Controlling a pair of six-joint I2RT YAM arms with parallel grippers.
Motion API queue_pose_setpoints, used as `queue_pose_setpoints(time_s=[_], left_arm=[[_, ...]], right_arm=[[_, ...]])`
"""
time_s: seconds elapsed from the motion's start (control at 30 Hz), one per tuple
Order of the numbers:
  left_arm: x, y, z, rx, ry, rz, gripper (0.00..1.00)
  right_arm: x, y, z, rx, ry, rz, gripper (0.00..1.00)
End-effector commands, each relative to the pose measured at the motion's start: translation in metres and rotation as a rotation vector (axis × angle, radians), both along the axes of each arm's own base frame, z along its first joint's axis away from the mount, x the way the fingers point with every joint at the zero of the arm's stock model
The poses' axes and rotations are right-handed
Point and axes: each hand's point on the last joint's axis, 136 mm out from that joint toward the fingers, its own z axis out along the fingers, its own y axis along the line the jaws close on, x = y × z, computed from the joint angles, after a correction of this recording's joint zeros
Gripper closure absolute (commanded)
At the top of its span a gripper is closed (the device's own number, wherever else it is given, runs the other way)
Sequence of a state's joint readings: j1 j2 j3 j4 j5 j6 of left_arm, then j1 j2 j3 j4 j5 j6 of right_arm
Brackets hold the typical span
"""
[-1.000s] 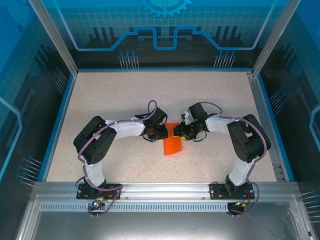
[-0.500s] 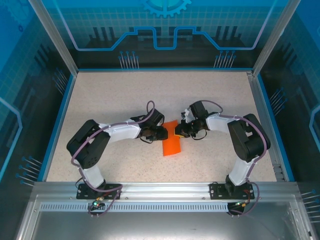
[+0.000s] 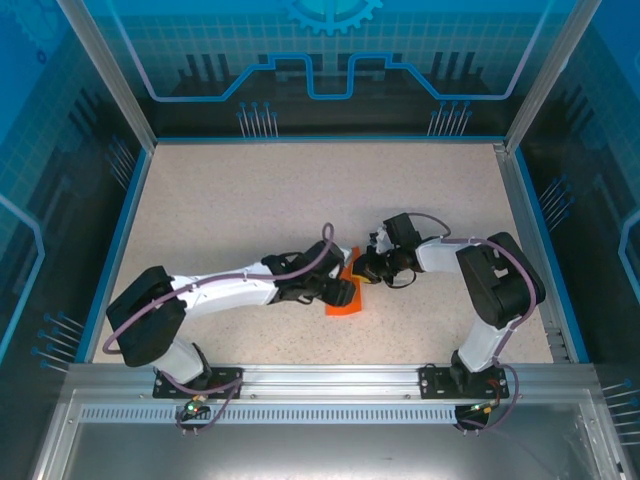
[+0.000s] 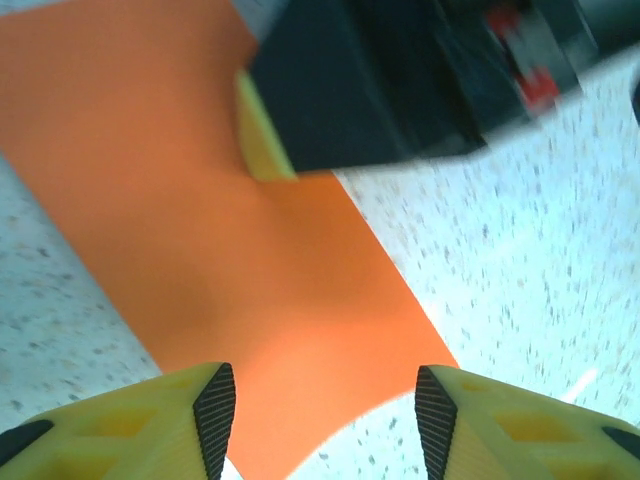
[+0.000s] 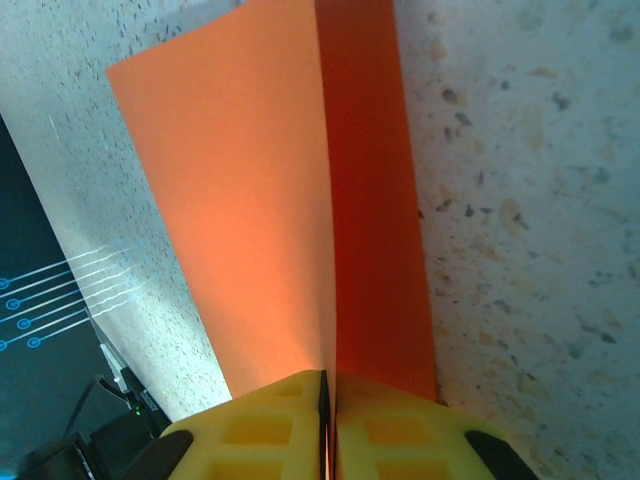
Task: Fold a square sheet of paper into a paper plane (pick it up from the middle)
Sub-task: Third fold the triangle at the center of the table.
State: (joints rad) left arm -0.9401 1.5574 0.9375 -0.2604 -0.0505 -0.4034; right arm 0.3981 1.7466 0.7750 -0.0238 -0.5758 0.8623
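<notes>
Stretched out higher than before, the left arm now holds the left end effector [image 3: 345, 292] over the orange paper sheet [image 3: 341, 307], fingers spread and empty. The sheet lies on the worktop [image 3: 250, 200]. It looks light, floppy and easily creased, best pinched at its fold. At the sheet's right side, the right end effector [image 3: 362, 268] has clamped that raised fold.

Orange square sheet of paper [image 5: 262, 200] lies folded, flaps parted.

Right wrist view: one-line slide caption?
Right gripper shut on the creased square sheet of paper, speckled table behind.
</notes>
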Motion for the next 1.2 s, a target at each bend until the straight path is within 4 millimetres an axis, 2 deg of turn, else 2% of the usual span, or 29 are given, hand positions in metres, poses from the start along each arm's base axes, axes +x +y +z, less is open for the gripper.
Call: queue_pose_setpoints(time_s=[0.0, 0.13, 0.23, 0.47, 0.9, 1.0, 1.17], left_arm=[[-0.014, 0.008, -0.010, 0.105, -0.064, -0.086, 0.43], [-0.031, -0.003, -0.017, 0.151, -0.095, -0.165, 0.41], [-0.037, -0.008, -0.026, 0.199, -0.105, -0.191, 0.40], [-0.030, -0.002, -0.040, 0.304, -0.160, -0.165, 0.37], [-0.011, -0.005, -0.025, 0.296, -0.255, -0.099, 0.40], [-0.009, -0.005, -0.021, 0.286, -0.266, -0.089, 0.43], [-0.007, 0.000, -0.019, 0.302, -0.279, -0.073, 0.53]], right_arm=[[0.009, -0.001, 0.007, 0.022, -0.010, -0.050, 0.89], [0.008, -0.001, 0.007, 0.023, -0.006, -0.052, 0.88], [0.008, 0.001, 0.010, 0.037, -0.003, -0.051, 0.88], [0.008, 0.002, 0.016, 0.040, -0.011, -0.046, 0.87], [0.007, 0.001, 0.014, 0.034, -0.009, -0.038, 0.85], [0.006, 0.000, 0.014, 0.025, -0.010, -0.034, 0.84], [0.006, -0.001, 0.014, 0.024, -0.009, -0.034, 0.84]])
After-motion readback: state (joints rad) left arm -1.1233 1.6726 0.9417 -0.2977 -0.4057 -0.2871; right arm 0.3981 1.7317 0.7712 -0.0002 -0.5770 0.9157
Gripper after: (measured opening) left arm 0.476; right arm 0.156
